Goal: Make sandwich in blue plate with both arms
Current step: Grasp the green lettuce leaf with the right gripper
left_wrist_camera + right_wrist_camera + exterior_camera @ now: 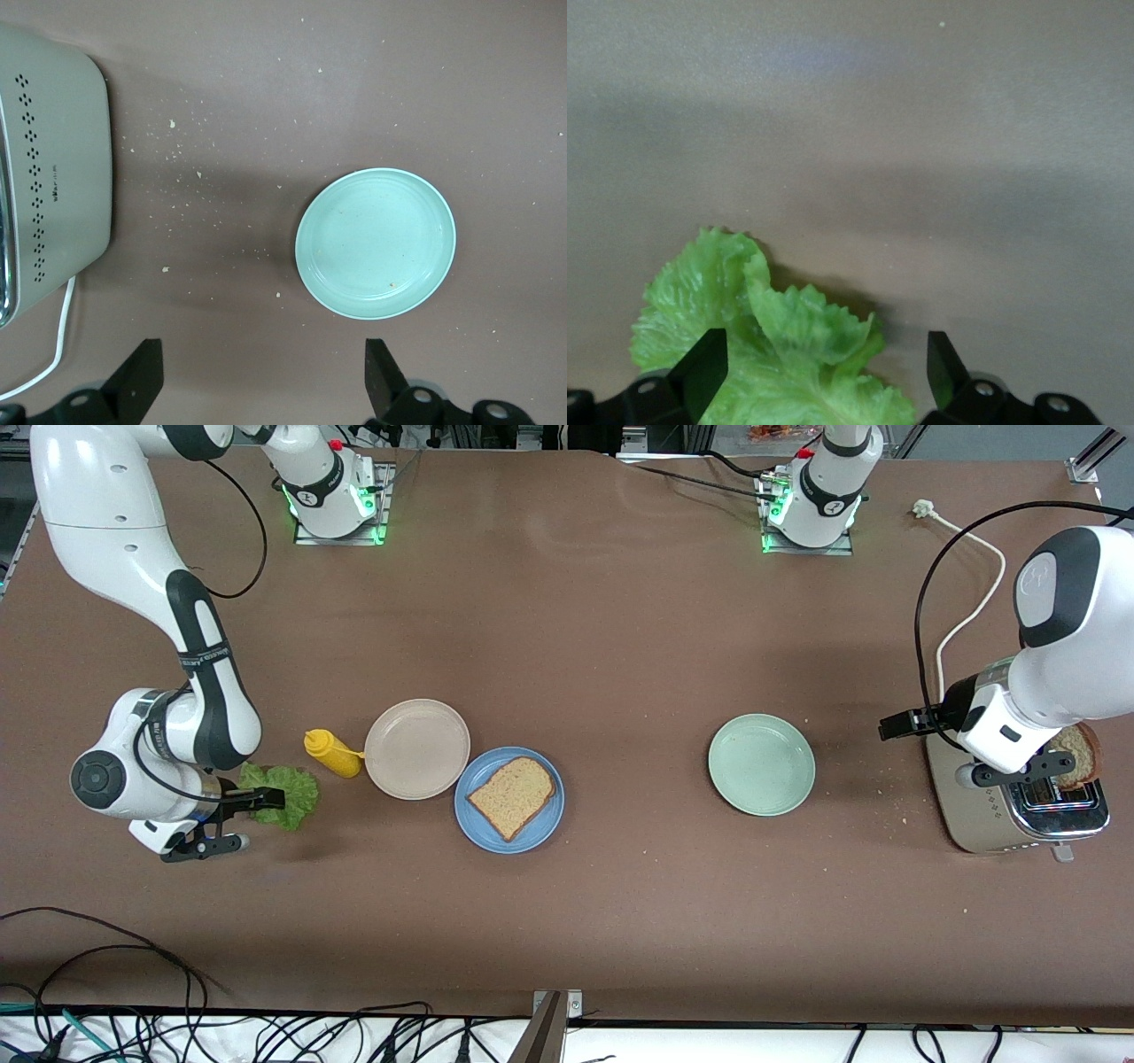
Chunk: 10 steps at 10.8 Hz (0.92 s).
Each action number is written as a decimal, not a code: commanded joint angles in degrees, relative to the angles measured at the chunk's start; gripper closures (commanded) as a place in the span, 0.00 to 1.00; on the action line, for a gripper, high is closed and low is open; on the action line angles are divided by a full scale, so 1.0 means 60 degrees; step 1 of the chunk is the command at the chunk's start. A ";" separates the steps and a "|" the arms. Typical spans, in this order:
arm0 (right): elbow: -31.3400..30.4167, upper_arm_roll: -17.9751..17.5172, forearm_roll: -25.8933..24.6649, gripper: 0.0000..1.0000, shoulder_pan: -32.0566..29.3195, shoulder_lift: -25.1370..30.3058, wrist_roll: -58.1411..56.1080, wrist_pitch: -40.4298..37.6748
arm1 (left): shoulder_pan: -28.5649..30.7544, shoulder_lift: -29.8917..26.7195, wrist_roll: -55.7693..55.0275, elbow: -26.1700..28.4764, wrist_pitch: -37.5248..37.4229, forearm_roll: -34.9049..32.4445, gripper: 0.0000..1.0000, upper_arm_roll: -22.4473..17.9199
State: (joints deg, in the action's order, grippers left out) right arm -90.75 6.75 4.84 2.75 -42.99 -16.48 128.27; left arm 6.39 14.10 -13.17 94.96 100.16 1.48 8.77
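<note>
The blue plate [546,823] holds one brown bread slice [512,795]. A second slice [1077,755] stands in the toaster [1010,824]. The green lettuce leaf [282,792] lies on the table near the right arm's end. My right gripper [252,821] is open just over the leaf. In the right wrist view the lettuce [788,363] lies between its spread fingers [704,363], around the gripper's middle [824,363]. My left gripper [974,746] is open and empty, up over the table beside the toaster. The left wrist view shows the toaster's side and a mint-green plate.
A beige plate [416,779] touches the blue plate, with a yellow squeeze bottle [332,753] beside it. A mint-green plate [761,764] [376,243] lies between the blue plate and the toaster [53,177]. A white cord [966,611] runs from the toaster. Crumbs lie around it.
</note>
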 commanded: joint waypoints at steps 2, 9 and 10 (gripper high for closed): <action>-0.0035 -0.0173 0.0220 0.18 -0.0063 -0.0158 -0.0241 0.0052 | 0.0062 -0.0314 0.0188 0.0330 0.0167 0.0179 0.00 0.0003; -0.0035 -0.0202 0.0205 1.00 -0.0004 0.0424 -0.0564 -0.0080 | 0.0062 -0.0284 0.0203 0.0330 0.0153 0.0149 0.00 -0.0012; -0.0122 -0.0203 0.0205 1.00 0.0025 0.0863 -0.0564 -0.0515 | 0.0062 -0.0284 0.0203 0.0330 0.0138 0.0149 0.00 -0.0012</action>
State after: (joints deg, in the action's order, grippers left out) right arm -90.27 5.89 5.11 2.95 -43.06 -18.40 128.28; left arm 6.40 13.88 -13.17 95.37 100.18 1.48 8.71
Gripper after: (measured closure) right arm 0.938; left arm 0.000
